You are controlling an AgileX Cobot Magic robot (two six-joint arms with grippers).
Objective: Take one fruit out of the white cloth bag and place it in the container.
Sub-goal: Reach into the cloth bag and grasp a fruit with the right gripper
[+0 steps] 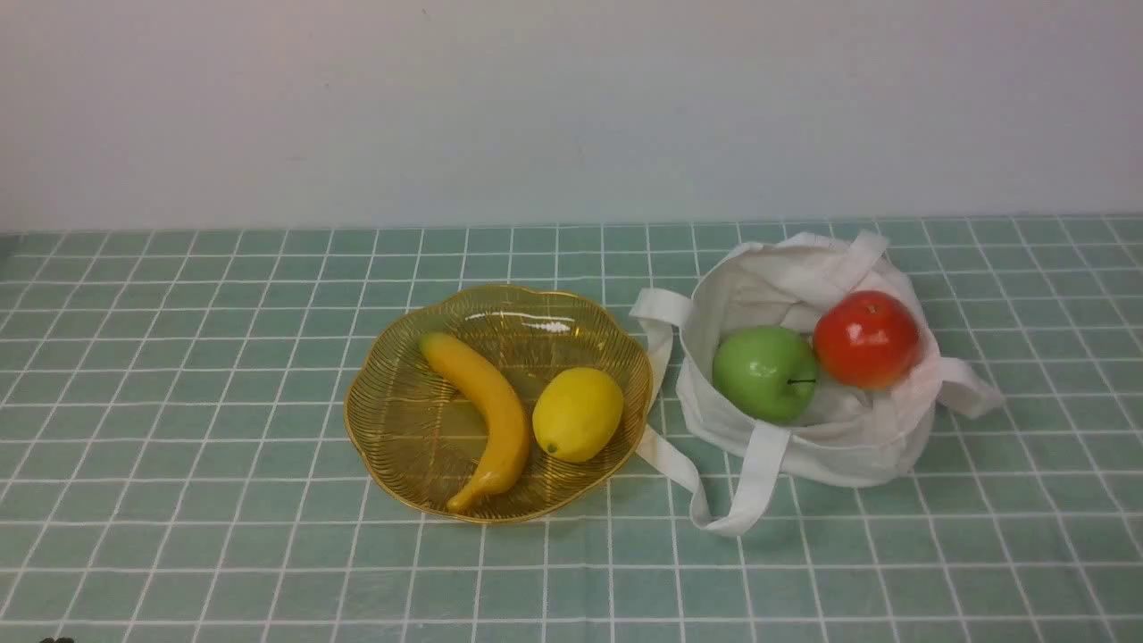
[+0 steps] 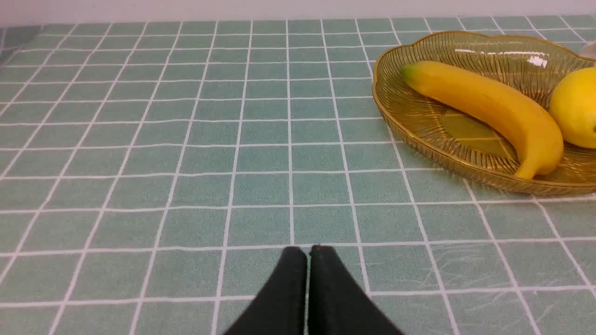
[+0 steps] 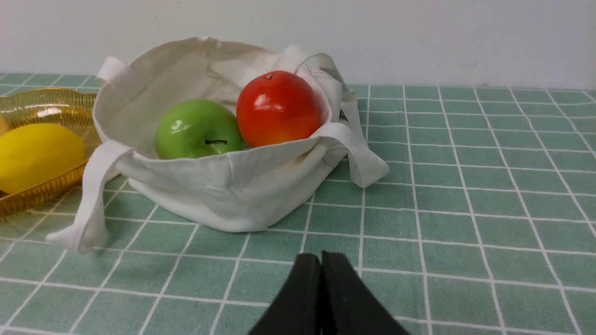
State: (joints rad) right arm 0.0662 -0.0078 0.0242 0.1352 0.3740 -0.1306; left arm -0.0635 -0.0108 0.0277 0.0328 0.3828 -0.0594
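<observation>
A dark mark (image 3: 343, 115) on the bag (image 3: 223, 186) is unreadably small. The green, white-gridded tabletop (image 1: 179, 357) meets a pale wall (image 1: 571, 107) at twelve o'clock. The left gripper (image 2: 308, 253) and right gripper (image 3: 320, 257) have jaws closed, empty.

Green white-gridded tablecloth (image 1: 179, 536), amber ribbed bowl (image 1: 393, 420) near its middle, white cloth bag (image 1: 848, 455) just beside, rightward

Both grippers closed and empty, each showing only its fingertips in its own wrist view.

The left gripper (image 2: 308, 250) has its two black fingers (image 2: 286, 293) pressed together, meeting along a thin seam with nothing between them. It points forward, well above the table (image 2: 186, 139), back toward the near edge. The right gripper (image 3: 321, 256) is posed alike: black fingers (image 3: 347, 302) closed tip to tip, holding nothing, aimed forward well above the table surface.
</observation>
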